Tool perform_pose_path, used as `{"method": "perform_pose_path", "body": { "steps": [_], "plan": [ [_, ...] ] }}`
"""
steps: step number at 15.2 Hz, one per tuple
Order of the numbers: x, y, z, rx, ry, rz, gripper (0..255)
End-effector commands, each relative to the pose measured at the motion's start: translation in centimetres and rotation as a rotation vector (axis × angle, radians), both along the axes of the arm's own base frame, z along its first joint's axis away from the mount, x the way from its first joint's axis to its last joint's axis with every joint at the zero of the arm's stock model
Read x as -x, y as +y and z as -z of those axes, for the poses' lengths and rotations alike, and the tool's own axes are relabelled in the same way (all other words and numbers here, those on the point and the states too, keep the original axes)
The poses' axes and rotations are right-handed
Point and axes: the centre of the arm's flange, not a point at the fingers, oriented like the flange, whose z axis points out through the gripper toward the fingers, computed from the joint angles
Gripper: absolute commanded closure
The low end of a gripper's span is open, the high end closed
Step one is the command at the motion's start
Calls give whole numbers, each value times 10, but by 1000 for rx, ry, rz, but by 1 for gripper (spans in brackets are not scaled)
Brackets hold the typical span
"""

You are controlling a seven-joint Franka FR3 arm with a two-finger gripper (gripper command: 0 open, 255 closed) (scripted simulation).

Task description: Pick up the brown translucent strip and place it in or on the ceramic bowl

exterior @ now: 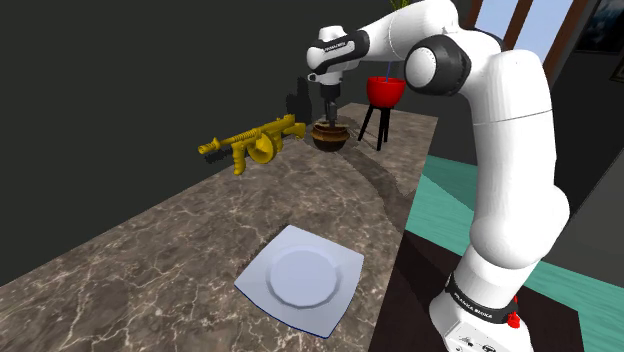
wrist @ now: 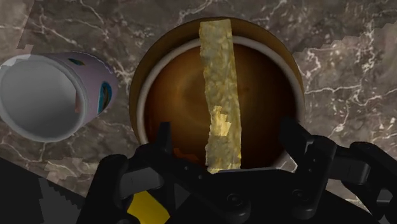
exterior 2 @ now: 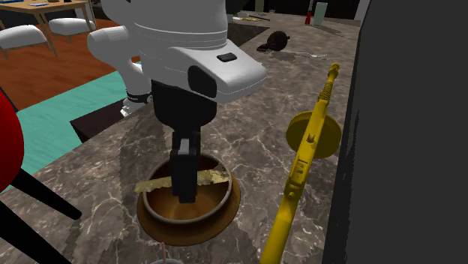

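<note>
bowl [wrist: 143, 83]: brown, was set on the marbled tabletop [wrist: 343, 51], just beside a white cup [wrist: 44, 102].
strip [wrist: 218, 83]: tan, was laid across the bowl's mouth; its near end was partly hidden, so it was perhaps rested on both rims.
gripper [wrist: 227, 130]: was held open over the bowl, fingers spread either side of the strip, apart from it.
</note>
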Motion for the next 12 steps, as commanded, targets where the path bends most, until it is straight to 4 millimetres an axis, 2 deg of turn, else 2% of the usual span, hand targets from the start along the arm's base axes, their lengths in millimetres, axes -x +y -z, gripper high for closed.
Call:
{"method": "perform_pose_path", "body": {
  "steps": [1,4,12],
  "plan": [
    [-1,2,-13,0,0,0,0],
    [-2,5,-50,0,0,0,0],
    [-2,5,-50,0,0,0,0]
  ]
}}
